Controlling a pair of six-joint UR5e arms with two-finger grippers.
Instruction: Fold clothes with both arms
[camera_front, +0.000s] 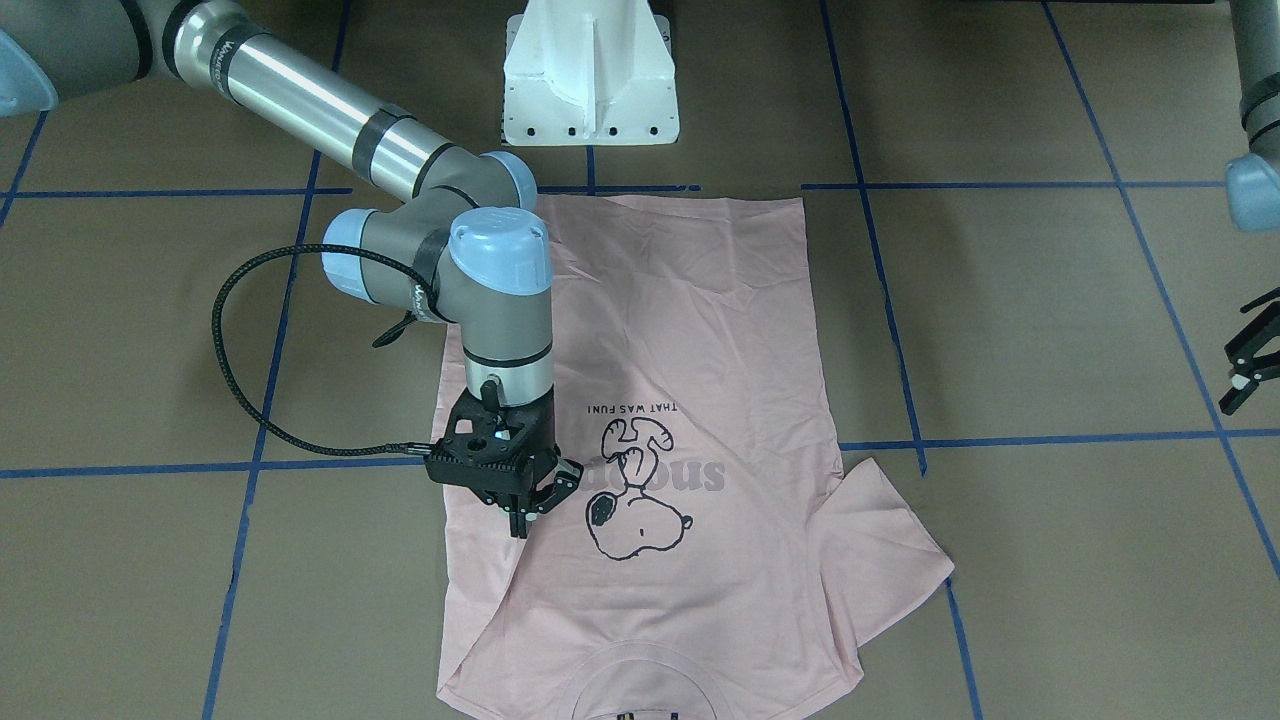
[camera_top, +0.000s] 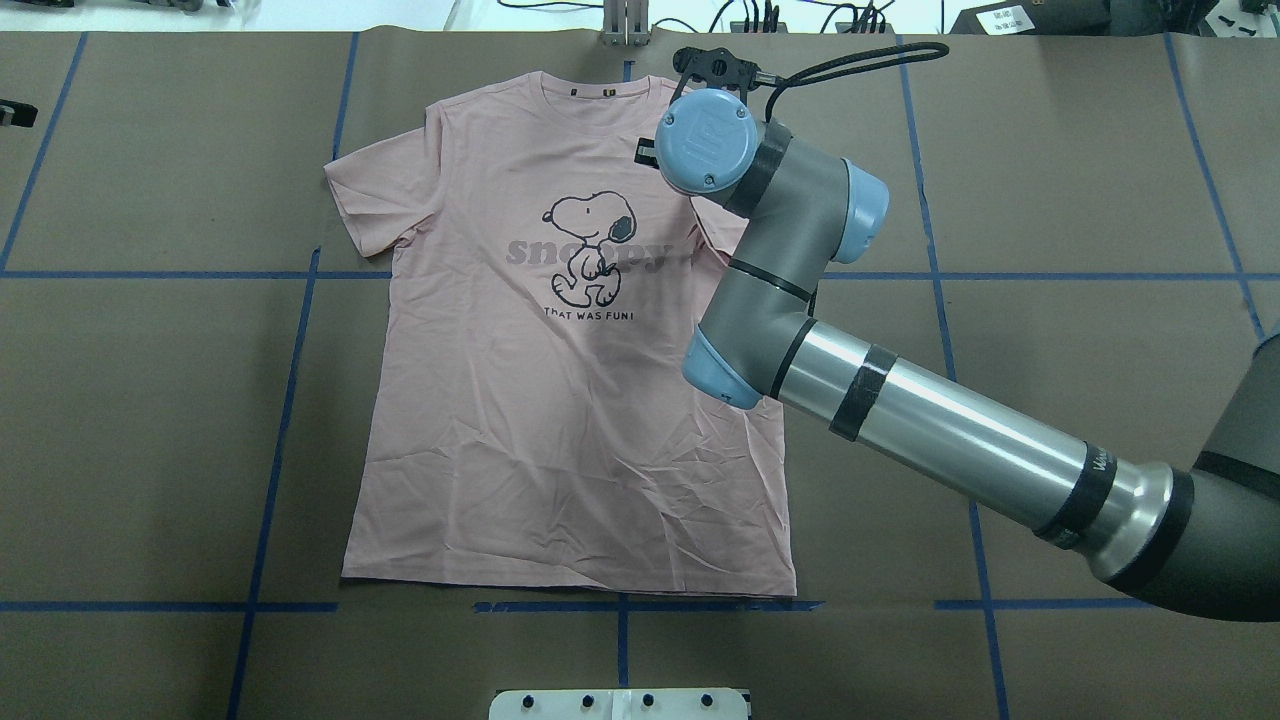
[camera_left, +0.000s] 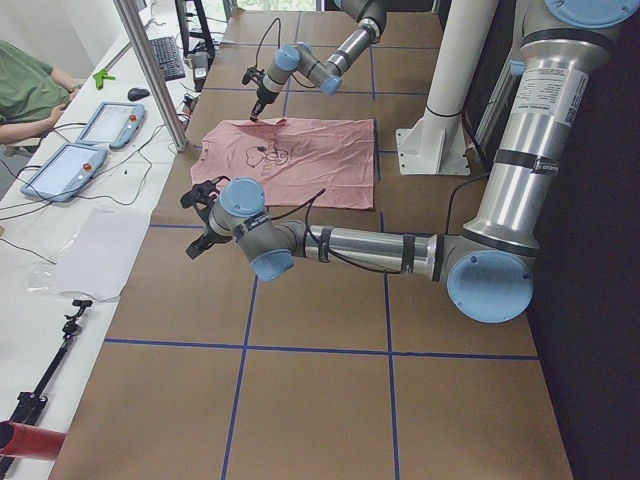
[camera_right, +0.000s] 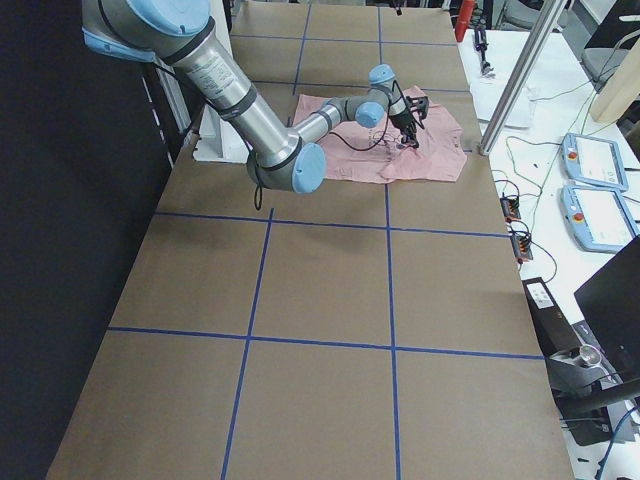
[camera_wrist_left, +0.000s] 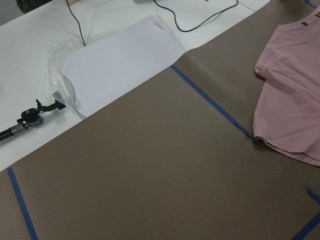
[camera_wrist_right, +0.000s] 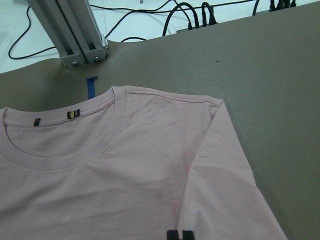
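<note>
Pink T-shirt (camera_front: 700, 330) lies flat, print up, one sleeve folded in under the right gripper (camera_front: 535, 500), well apart from the left gripper (camera_front: 1250, 365)

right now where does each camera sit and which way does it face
Front: across the table, facing the robot; right arm over the shirt.
Overhead: behind the robot, looking down; right arm, shirt.
Left side: table end; left arm near, right far.
Right side: opposite end; right arm near.
Left wrist: bare table, shirt sleeve; no fingers.
Right wrist: collar, folded sleeve; fingertips at the bottom edge.
All six share the shirt.
</note>
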